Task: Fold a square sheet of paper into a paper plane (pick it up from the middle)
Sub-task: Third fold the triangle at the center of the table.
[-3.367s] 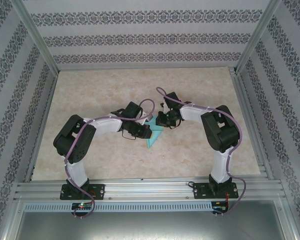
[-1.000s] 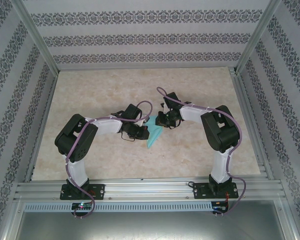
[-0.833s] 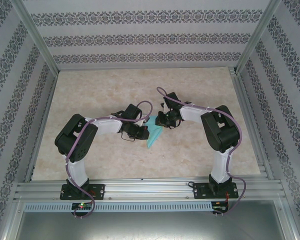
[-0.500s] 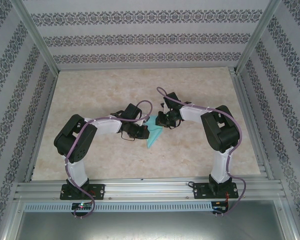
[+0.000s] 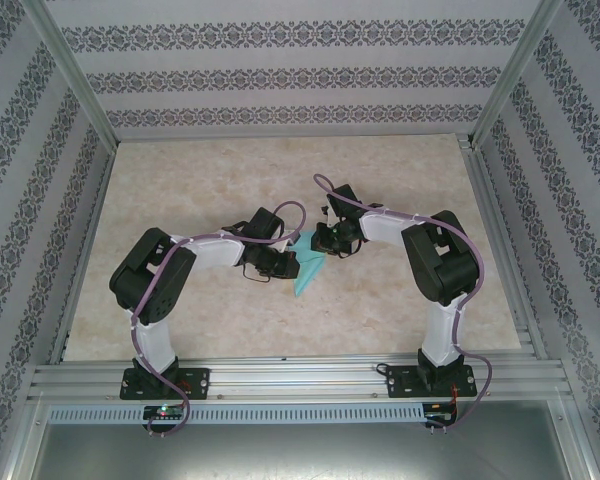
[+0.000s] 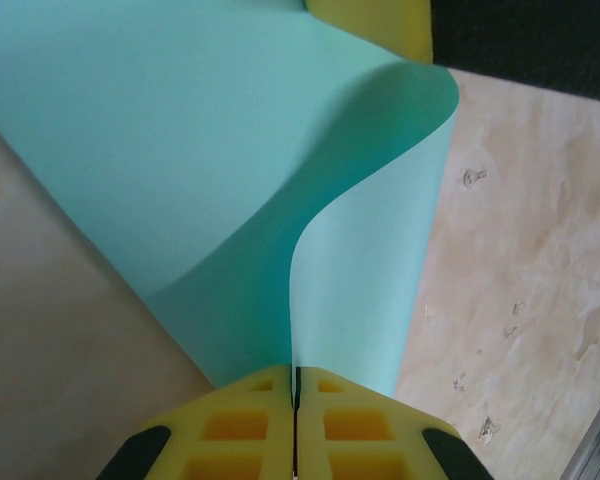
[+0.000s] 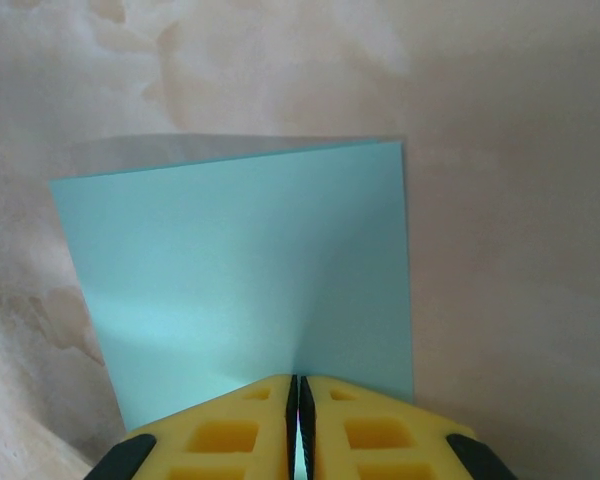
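The turquoise square sheet of paper (image 5: 307,270) lies under both grippers on the middle of the table. My left gripper (image 5: 288,262) is shut on one edge; in the left wrist view the sheet (image 6: 230,190) curls upward from the yellow fingers (image 6: 230,430) in an S-shaped bend. My right gripper (image 5: 320,247) is slightly open on top of the paper; in the right wrist view the sheet (image 7: 250,280) spreads flat beyond the yellow fingers (image 7: 370,430). A yellow pad of the right gripper (image 6: 375,22) peeks over the paper's far edge in the left wrist view.
The beige marbled tabletop (image 5: 230,180) lies all around. Aluminium frame rails (image 5: 280,375) run along the near edge and sides, with patterned walls behind. Small specks dot the table surface (image 6: 520,300) to the right of the paper.
Since 3.4 s ago the left gripper has shifted slightly left and the paper has narrowed from a wider shape to a slimmer, bent one. Over the last second, almost nothing moves.
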Available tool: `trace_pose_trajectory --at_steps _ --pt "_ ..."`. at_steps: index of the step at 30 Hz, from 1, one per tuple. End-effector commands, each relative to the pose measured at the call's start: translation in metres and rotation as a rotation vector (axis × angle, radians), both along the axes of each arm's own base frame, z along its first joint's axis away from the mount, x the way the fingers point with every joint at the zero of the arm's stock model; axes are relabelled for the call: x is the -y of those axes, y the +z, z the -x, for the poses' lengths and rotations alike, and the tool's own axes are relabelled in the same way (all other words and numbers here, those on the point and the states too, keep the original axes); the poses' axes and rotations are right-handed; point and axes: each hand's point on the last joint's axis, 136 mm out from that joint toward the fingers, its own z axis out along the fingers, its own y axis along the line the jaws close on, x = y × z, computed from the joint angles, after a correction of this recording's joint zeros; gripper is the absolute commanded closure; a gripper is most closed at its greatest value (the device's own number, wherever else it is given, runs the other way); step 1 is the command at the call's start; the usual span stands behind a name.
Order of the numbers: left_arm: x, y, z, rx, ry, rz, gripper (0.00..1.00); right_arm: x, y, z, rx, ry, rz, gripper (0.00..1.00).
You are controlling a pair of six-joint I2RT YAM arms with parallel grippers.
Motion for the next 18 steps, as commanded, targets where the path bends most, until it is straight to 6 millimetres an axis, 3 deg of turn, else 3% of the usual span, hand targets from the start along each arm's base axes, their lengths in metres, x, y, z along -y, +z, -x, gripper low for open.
trace_pose_trajectory --at_steps 1,6,18 --pt "-0.0046 -0.0116 -0.0015 0.000 -0.011 -0.015 0.92 0.0137 -0.0339 0.0301 -0.112 -0.007 0.096 0.85" --pt "-0.0128 -0.0186 0.0003 0.001 0.009 -0.054 0.93 0.0129 -0.0327 0.0288 -0.109 -0.006 0.094 0.85" --pt "-0.0120 -0.0216 -0.0042 0.002 -0.004 -0.075 0.93 0.0093 -0.0297 0.0280 -0.103 -0.001 0.076 0.85"
